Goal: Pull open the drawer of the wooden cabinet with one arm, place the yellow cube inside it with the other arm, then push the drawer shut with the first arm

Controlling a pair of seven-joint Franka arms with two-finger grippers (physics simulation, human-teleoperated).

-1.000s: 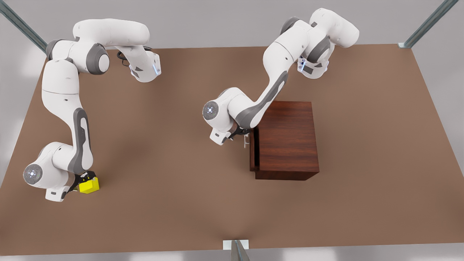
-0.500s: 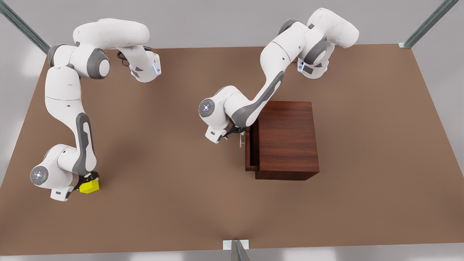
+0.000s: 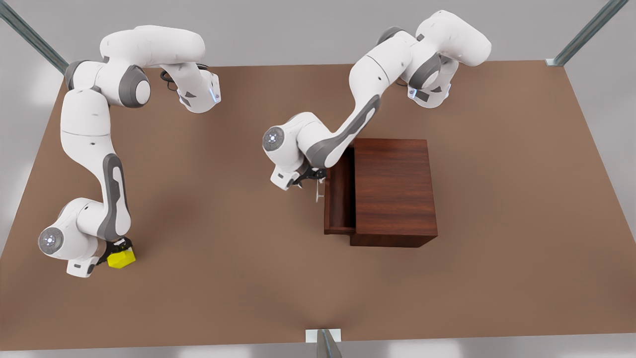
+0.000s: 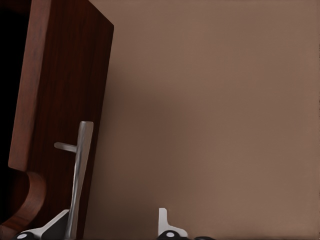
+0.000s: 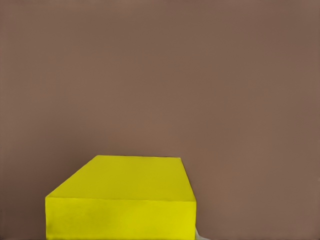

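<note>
Left hand [image 3: 312, 180] mid-frame, fingers open at thin silver handle [image 3: 317, 190] of grainy reddish drawer [image 3: 340, 191]; right hand [image 3: 112, 249] lower left, gripping smooth yellow cube [image 3: 121, 259].

A plain brown table [image 3: 238, 209] carries the scene. The wooden cabinet [image 3: 395, 191] stands on it toward the front view's right, its drawer [image 3: 339, 196] drawn out toward the front view's left. The yellow cube [image 3: 121, 258] is at the table's near left corner, well apart from the cabinet.
</note>
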